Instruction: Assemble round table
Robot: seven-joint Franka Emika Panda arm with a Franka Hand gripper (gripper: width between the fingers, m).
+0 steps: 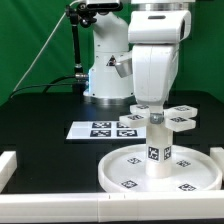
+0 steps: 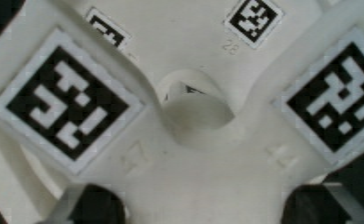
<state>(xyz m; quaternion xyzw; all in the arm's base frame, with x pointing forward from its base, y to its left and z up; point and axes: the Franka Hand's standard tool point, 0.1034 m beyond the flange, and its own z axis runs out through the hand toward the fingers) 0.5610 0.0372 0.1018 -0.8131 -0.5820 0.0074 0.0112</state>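
The pincer (image 1: 152,108) grips the four-lobed cross piece (image 1: 160,116) from above, its fingers (image 2: 94,204) closed on it. Directly beneath, the short thick cylinder (image 1: 155,148) stands upright on the large rimmed round disc (image 1: 120,170), which rests on the black worktop (image 1: 50,115).

Seemingly smooth white plastic cross piece (image 2: 197,110)

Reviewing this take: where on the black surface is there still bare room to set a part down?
Bare black table lies on the exterior view's left, between the marker board, the white rails and the round disc. It is crowded around the cylinder, cross piece and gripper.
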